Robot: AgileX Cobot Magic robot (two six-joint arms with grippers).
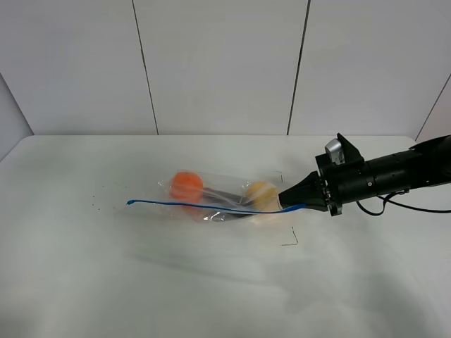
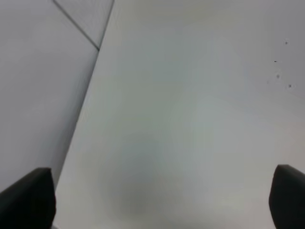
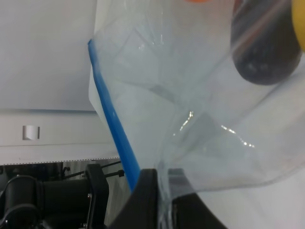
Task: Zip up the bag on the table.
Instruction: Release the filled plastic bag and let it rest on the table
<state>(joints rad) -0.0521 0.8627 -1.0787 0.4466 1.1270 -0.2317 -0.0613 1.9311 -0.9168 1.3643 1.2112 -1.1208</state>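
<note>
The bag [image 1: 225,201] lies mid-table, clear and crinkly, with an orange fruit [image 1: 187,185], a dark eggplant [image 1: 224,198] and a yellow fruit [image 1: 262,195] inside. Its blue zip strip [image 1: 211,205] runs along the near edge. My right gripper [image 1: 290,201] is shut on the bag's right end at the strip. In the right wrist view the dark fingers [image 3: 143,200] pinch the plastic [image 3: 190,95] beside the blue strip [image 3: 112,129]. My left gripper [image 2: 159,200] is open over bare table [image 2: 190,119], away from the bag, and does not show in the exterior view.
Small dark specks [image 1: 99,197] dot the table left of the bag, and a thin corner mark [image 1: 292,239] sits near its right end. A cable [image 1: 409,206] trails from the right arm. The panelled wall [image 1: 218,63] rises behind the table's far edge.
</note>
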